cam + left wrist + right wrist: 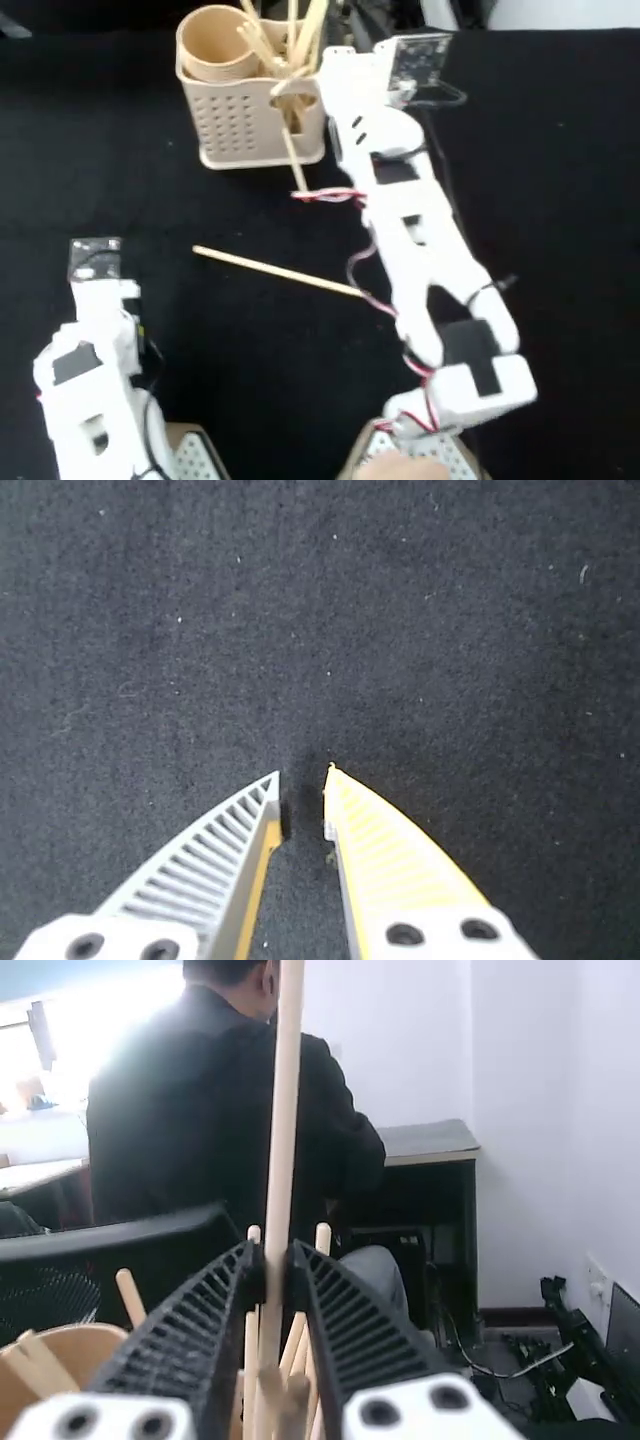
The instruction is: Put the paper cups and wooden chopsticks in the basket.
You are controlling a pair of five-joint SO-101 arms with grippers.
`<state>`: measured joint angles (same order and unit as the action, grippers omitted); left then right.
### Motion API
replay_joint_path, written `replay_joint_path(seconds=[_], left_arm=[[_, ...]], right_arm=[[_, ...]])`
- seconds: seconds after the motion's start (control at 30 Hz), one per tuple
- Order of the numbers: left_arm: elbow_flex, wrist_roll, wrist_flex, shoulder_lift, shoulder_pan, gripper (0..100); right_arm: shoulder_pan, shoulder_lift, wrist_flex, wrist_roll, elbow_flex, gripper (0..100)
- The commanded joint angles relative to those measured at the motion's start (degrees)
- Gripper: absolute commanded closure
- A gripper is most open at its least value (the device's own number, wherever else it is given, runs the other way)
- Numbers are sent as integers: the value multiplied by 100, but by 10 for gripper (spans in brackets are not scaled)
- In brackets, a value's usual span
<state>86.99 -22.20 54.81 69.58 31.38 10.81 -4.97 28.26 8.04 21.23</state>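
Pinched almost together, the jaws of the left gripper [303,777] leave only a narrow slit between their tips and hold nothing; in the left wrist view they hang over bare black table [420,610]. In the high view the left arm [90,370] sits at the near left corner of the table [560,200], well apart from everything else. Farther back and to the right stands the basket [235,125], a beige perforated holder, upright at the far edge. A paper cup [215,50] sits in its left half, and several chopsticks [300,30] stand bunched and leaning in its right half. Nearer, roughly in the middle of the table, a loose chopstick [275,270] lies flat on the cloth, slanting from left to right, its right end close to the right arm [420,240]. That arm stretches from the near right up to the basket's right side, with red wires [325,195] trailing beside it. The right gripper [275,1255] is clamped on a held chopstick [285,1110], which stands almost upright between the dark fingers in the right wrist view, above the cup's rim and the tips of the other sticks. In the high view a stick slants past the basket's front right corner; whether its lower end touches the table cannot be told
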Motion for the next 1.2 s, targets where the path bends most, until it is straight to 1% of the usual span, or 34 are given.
replay_joint_path(seconds=[0.0, 0.23, 0.4, 0.73, 0.83, 1.0, 1.07, 1.17], left_arm=[[-31, 0, -97, 62, -66, 909], [-31, 0, -97, 62, -66, 909], [-31, 0, -97, 62, -66, 909], [-31, 0, -97, 62, -66, 909], [-31, 0, -97, 62, -66, 909], [-31, 0, -97, 62, -66, 909], [-31, 0, -97, 62, -66, 909], [-31, 0, -97, 62, -66, 909]], right_arm=[[-88, -198, 97, 53, -444, 986], [-97, -435, 105, 44, -620, 985], [-97, -488, 193, 35, -1024, 985], [-193, -426, 158, 53, -910, 985], [-264, 4, 141, 35, -655, 986], [-404, 1270, -510, 26, -233, 986], [-404, 1578, -774, 26, -233, 986], [-404, 1886, -844, 26, -242, 986]])
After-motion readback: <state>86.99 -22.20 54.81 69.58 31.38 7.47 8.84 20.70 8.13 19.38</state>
